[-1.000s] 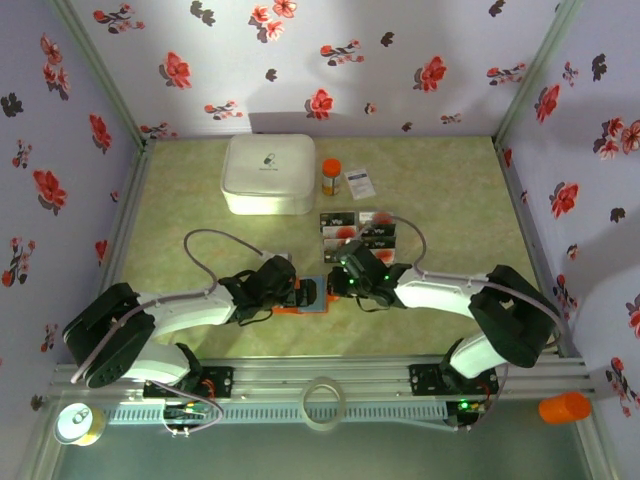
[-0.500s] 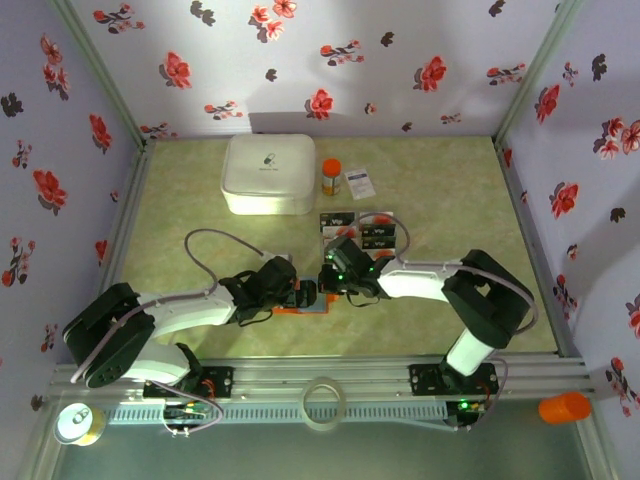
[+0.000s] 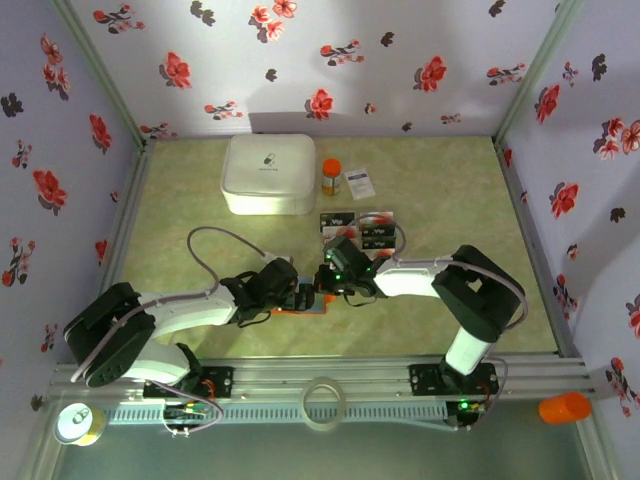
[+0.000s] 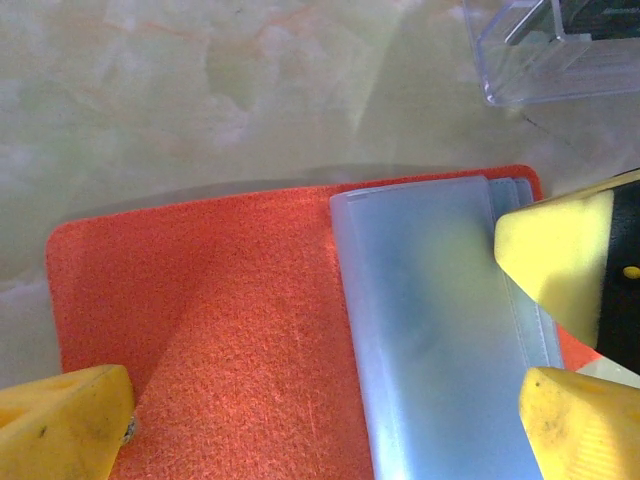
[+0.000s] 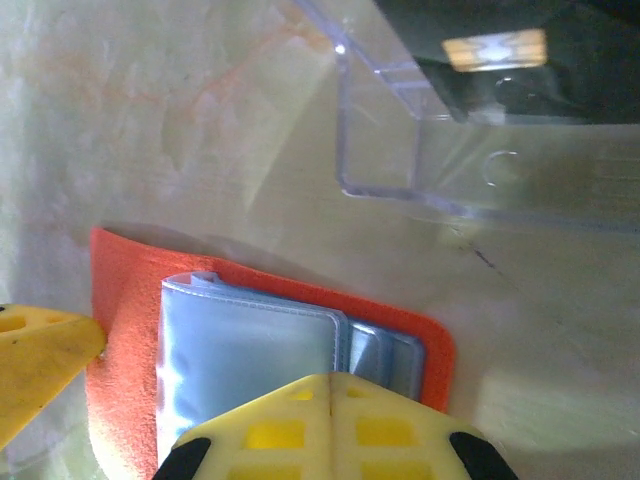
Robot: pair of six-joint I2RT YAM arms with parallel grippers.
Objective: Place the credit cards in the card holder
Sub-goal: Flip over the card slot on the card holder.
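The card holder [image 4: 210,330] lies open on the table, orange-red outside with light blue sleeves [image 4: 430,320] inside. My left gripper [image 4: 325,405] is open, its yellow fingertips [image 4: 70,420] straddling the holder's width. My right gripper [image 5: 330,388] is shut, with nothing visible between its fingers, its tip resting on the blue sleeves [image 5: 250,350]. From above, both grippers, left [image 3: 303,297] and right [image 3: 325,283], meet over the holder [image 3: 312,310]. The credit cards [image 3: 378,218] lie just beyond, dark and white ones side by side.
A clear plastic stand [image 5: 450,160] sits close behind the holder. A big white rounded box [image 3: 267,173], an orange-capped bottle [image 3: 331,177] and a small printed slip [image 3: 359,182] stand at the back. Flowered walls close in three sides.
My right gripper has swung left from beside the cards to the card holder, staying shut. The left arm has hardly moved and stays open.
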